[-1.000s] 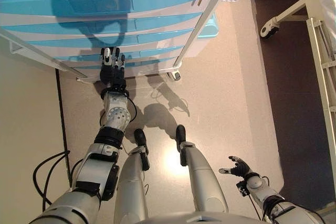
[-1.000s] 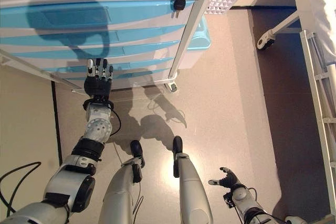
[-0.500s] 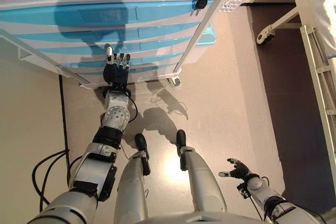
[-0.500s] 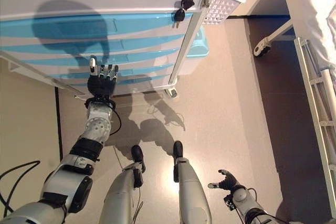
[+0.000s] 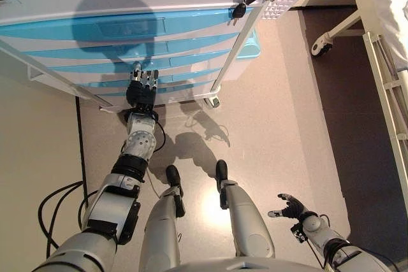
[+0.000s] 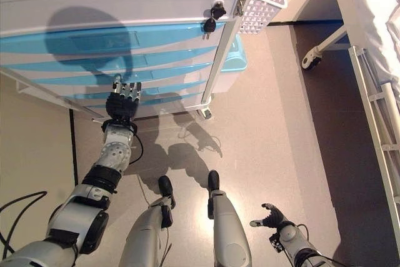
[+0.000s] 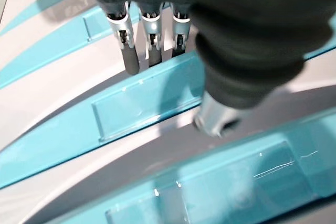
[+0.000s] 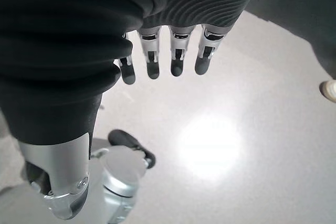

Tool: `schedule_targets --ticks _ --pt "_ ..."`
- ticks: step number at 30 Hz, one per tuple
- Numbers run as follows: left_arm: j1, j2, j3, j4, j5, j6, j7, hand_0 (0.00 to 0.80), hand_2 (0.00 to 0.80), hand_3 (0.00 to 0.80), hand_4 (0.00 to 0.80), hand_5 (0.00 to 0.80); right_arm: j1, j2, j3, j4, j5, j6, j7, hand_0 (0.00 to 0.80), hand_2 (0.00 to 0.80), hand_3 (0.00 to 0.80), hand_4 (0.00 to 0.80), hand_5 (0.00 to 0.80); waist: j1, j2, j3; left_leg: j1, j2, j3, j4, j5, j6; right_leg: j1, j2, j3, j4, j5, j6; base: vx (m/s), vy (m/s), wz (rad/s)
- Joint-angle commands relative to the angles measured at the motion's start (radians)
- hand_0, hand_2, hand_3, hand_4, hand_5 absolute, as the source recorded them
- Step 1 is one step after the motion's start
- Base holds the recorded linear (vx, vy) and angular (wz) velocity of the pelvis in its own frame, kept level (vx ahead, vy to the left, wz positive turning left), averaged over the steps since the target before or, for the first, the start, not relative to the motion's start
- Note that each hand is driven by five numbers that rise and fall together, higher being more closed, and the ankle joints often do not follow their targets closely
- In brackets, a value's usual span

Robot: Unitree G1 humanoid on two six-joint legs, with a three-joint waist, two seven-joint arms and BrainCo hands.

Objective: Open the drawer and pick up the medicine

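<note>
Medicine nowhere in view; every drawer of white cabinet with blue plastic drawer fronts (image 5: 159, 36) remains closed. Left hand (image 5: 141, 88), fingers straight, reaches lower blue drawer's recessed handle (image 7: 142, 106), no grip yet. Right hand (image 5: 291, 207) hangs relaxed, empty, over floor. Opening and pickup both remain.

- A pale speckled floor (image 5: 268, 125) carried everything, turning to a darker strip (image 5: 357, 113) on the right.
- The white cabinet with blue drawer fronts (image 5: 127, 30) stood on it, one caster (image 5: 212, 101) showing.
- A bed frame's wheel (image 5: 317, 45) rested on the dark strip.
</note>
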Motion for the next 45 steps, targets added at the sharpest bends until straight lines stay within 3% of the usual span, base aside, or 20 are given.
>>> schedule_targets --ticks 1,14,23,36,45 --pt "-0.304 0.038 -0.06 -0.265 0.175 -0.086 -0.182 0.8 0.8 0.8 0.8 0.8 0.045 -0.075 0.033 0.023 -0.012 0.002 -0.003 0.0 0.0 0.0 0.0 0.0 0.017 0.054 -0.1 -0.009 -0.027 -0.069 0.064 -0.105 -0.027 -0.038 0.033 -0.043 0.034 0.044 -0.014 0.0 0.0 0.0" --pt "-0.185 0.039 -0.005 -0.284 0.223 -0.093 -0.133 0.8 0.8 0.8 0.8 0.8 0.023 -0.066 0.04 0.036 -0.024 0.01 -0.023 0.0 0.0 0.0 0.0 0.0 0.045 0.031 -0.085 -0.028 -0.02 -0.113 0.088 -0.083 -0.036 -0.036 0.042 -0.071 0.061 0.02 -0.037 -0.04 -0.054 0.07" --pt "-0.079 0.039 0.01 -0.321 0.233 -0.074 -0.132 0.8 0.8 0.8 0.8 0.8 0.02 -0.046 0.045 0.046 -0.029 0.014 -0.033 0.0 0.0 0.0 0.0 0.0 0.086 0.015 -0.067 -0.044 -0.038 -0.176 0.126 -0.067 -0.042 -0.023 0.03 -0.124 0.126 -0.024 -0.059 -0.042 -0.066 0.26" --pt "0.129 0.039 0.001 -0.469 0.22 -0.016 -0.186 0.8 0.8 0.8 0.8 0.8 0.035 -0.038 0.016 0.045 -0.049 0.019 -0.056 0.0 0.0 0.0 0.0 0.0 0.161 0.033 -0.047 -0.048 -0.101 -0.325 0.172 -0.033 -0.06 0.053 -0.027 -0.273 0.241 -0.115 -0.093 -0.026 -0.058 0.43" --pt "0.329 0.047 0.031 -0.605 0.202 0.019 -0.255 0.8 0.8 0.8 0.8 0.8 0.038 -0.04 -0.011 0.047 -0.07 0.012 -0.059 0.0 0.0 0.0 0.0 0.0 0.207 0.048 -0.05 -0.027 -0.126 -0.385 0.187 -0.026 -0.069 0.117 -0.051 -0.352 0.268 -0.148 -0.106 -0.006 -0.021 0.28"
